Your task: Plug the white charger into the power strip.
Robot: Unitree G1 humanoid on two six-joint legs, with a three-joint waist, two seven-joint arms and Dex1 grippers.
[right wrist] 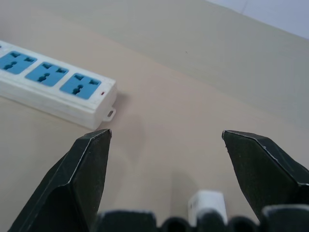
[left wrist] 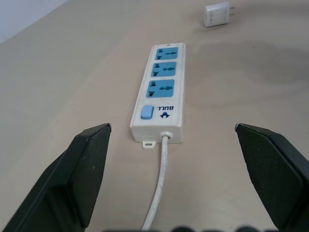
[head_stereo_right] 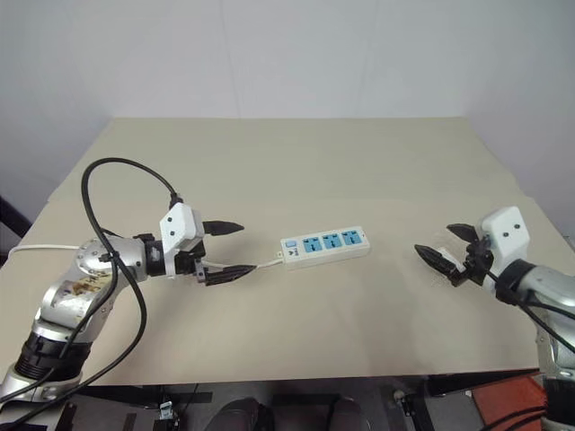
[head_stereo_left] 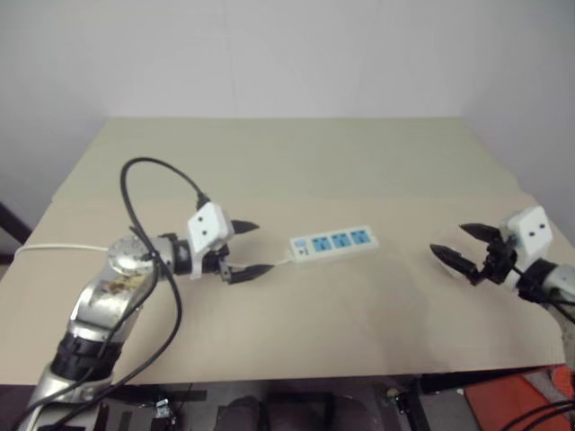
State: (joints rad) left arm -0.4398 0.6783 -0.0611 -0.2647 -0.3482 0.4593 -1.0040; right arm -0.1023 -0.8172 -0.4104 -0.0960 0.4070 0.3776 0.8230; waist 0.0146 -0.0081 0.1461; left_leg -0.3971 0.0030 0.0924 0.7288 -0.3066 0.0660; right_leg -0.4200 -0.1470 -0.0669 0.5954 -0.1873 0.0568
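clearly the white charger (left wrist: 217, 15) lies loose on the bench (head_stereo_left: 296, 162), just under the spread, empty right gripper (head_stereo_left: 460, 248) and apart from the power strip (head_stereo_left: 331, 243). a skewed pinch could tip it, and the unheld strip may slide since the left gripper (head_stereo_left: 241, 249) is also spread empty.

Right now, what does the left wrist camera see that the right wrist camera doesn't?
Left wrist view, not the right: the power strip's blue switch, its thin cord and the open left claw. Right wrist view, not the left: the open right claw and the little mounting tab at the strip's far end. Both: the power strip with its three blue sockets, the white charger lying unplugged beyond that far end, and the tan table.
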